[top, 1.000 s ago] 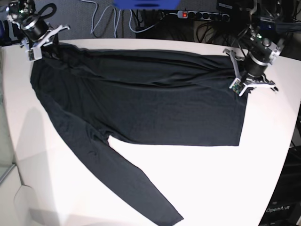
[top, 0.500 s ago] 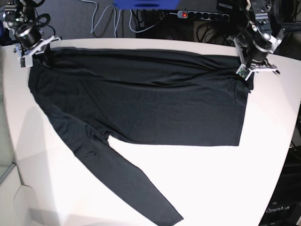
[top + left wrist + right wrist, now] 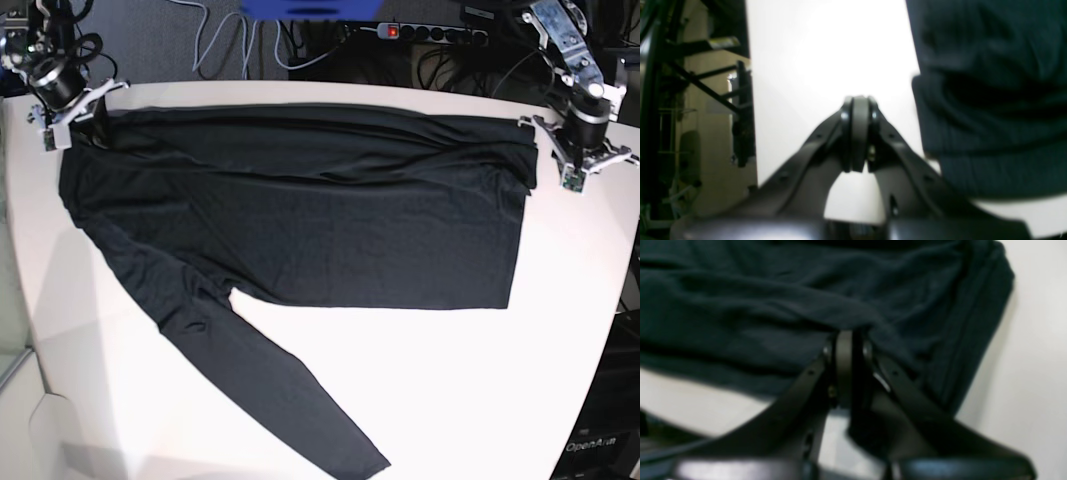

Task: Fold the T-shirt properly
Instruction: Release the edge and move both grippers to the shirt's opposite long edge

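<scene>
The black T-shirt (image 3: 300, 220) lies spread on the white table (image 3: 450, 400), with one long sleeve (image 3: 270, 400) running toward the front edge. My right gripper (image 3: 65, 122) is at the shirt's far-left corner. In the right wrist view it (image 3: 845, 338) is shut, with a ridge of fabric (image 3: 773, 306) gathered at its tips. My left gripper (image 3: 588, 165) is just past the shirt's far-right corner, over bare table. In the left wrist view it (image 3: 858, 106) is shut and empty, and the shirt's folded edge (image 3: 990, 100) lies to its right.
A power strip (image 3: 430, 32) and loose cables (image 3: 230, 45) lie behind the table's back edge. A dark metal frame (image 3: 690, 100) stands beyond the table edge in the left wrist view.
My left gripper has moved right from the far-right corner, off the shirt. My right gripper has drawn the far-left corner a little further forward and left.
</scene>
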Available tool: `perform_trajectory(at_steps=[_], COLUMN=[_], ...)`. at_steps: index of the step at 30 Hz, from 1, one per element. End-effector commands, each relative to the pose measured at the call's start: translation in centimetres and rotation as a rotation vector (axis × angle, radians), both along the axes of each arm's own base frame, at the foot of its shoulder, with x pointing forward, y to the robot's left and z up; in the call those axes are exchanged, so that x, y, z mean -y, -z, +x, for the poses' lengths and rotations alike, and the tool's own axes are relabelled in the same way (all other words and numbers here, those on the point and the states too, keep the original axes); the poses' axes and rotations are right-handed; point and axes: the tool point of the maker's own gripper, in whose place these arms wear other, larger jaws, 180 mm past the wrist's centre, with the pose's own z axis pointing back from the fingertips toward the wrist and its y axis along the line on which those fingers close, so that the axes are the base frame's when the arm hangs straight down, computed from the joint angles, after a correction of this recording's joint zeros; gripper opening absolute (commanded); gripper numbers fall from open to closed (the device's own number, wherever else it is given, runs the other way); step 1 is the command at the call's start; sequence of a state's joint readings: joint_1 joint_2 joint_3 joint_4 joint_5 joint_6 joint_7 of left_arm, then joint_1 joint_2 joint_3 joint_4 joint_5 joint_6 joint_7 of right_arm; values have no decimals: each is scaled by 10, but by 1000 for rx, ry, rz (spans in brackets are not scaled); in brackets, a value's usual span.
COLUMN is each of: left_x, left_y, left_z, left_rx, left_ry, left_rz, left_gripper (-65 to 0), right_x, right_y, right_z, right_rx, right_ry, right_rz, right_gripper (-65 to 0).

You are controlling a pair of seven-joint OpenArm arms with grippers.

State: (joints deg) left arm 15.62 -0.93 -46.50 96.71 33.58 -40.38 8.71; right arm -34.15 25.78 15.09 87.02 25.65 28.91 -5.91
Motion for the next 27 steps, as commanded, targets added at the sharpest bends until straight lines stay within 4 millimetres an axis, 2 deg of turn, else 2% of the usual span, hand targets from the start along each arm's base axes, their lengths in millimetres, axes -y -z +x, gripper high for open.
perform_trajectory(at_steps=[1, 3, 7, 10, 14, 16, 22, 25, 27], left_x=[-3, 1, 5, 11, 15, 10, 12, 16, 22], left_y=[-13, -13, -20, -26, -29, -24, -36, -44, -48], left_z=[7, 10, 24, 37, 67, 77, 133, 152, 168], left_rx=[44, 55, 95, 134, 173, 120, 152, 176, 193], left_ry=[6, 2, -2, -7, -18, -45, -62, -55, -46], left_rz=[15, 3, -12, -34, -79, -59, -108, -133, -166], left_gripper=[-650, -650, -650, -650, -650, -650, -650, -650, -650], right_x=[3, -1, 2, 6, 17, 20, 31, 37, 42], right_y=[-21, -32, -51, -58, -64, -69, -104, -101, -90], right_z=[11, 18, 23, 30, 60, 76, 135, 159, 171], right_rx=[69, 104, 150, 151, 118, 106, 143, 101, 61], right_ry=[-12, -26, -31, -39, -58, -58, -42, -21, -4], right_rz=[-8, -11, -36, -61, -123, -147, -203, -195, -171], right_gripper=[-623, -622, -620, -615, -552, -522, -482, -474, -472])
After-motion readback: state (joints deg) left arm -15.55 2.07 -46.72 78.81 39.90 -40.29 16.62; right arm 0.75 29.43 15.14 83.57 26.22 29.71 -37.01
